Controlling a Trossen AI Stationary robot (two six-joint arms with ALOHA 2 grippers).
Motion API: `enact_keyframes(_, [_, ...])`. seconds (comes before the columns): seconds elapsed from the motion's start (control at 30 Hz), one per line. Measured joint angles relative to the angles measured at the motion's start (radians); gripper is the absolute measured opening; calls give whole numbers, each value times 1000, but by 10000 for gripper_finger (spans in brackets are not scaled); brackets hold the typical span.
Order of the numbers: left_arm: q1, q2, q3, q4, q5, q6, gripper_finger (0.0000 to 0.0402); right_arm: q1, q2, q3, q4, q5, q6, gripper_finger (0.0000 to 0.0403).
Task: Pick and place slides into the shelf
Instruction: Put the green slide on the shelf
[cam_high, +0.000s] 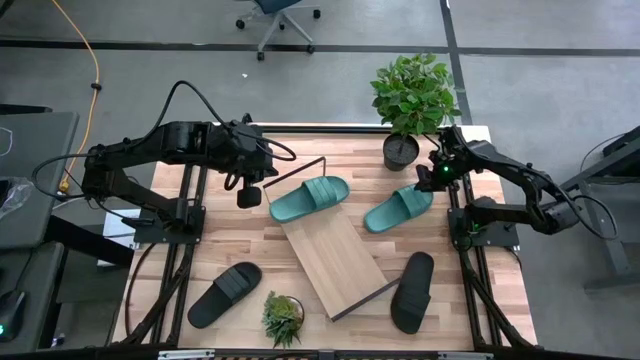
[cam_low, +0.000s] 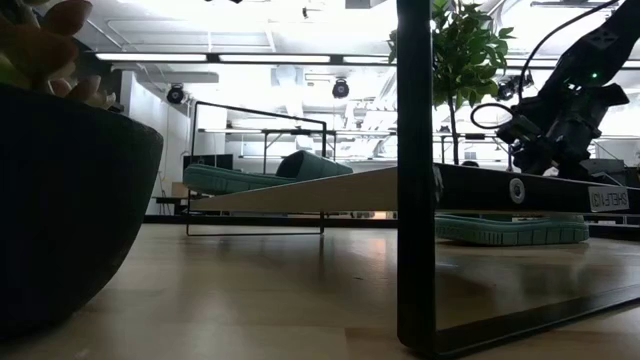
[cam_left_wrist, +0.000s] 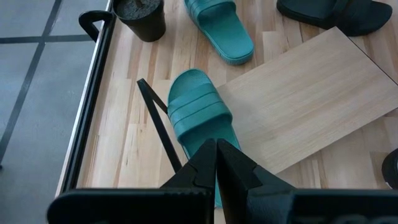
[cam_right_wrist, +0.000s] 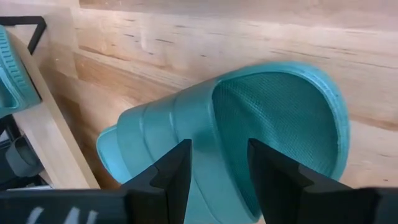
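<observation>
Right gripper (cam_right_wrist: 217, 168) above the teal slide (cam_high: 398, 209) on the worktop (cam_high: 330, 170), jaws released, straddling its strap. Left gripper (cam_left_wrist: 216, 168) clenched empty, high above another teal slide (cam_high: 309, 199) on the shelf (cam_high: 333, 257).

Matt ribbed rubber teal slide (cam_right_wrist: 249, 124) (textured footbed) lies on smooth planked wooden tabletop (cam_right_wrist: 249, 43).

Grey tiled floor (cam_high: 150, 75), wheeled office chair (cam_high: 280, 15) (partly cropped), yellow cable (cam_high: 95, 80), bright ceiling strip lights (cam_low: 230, 57).
</observation>
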Motion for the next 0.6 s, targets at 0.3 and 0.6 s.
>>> enact_keyframes(0.3, [0,0,0,-1,0,1,3,0,55,0,9,-9,0,147])
enact_keyframes(0.6, [0,0,0,-3,4,2,3,0,97,0,19,-35,-5,147])
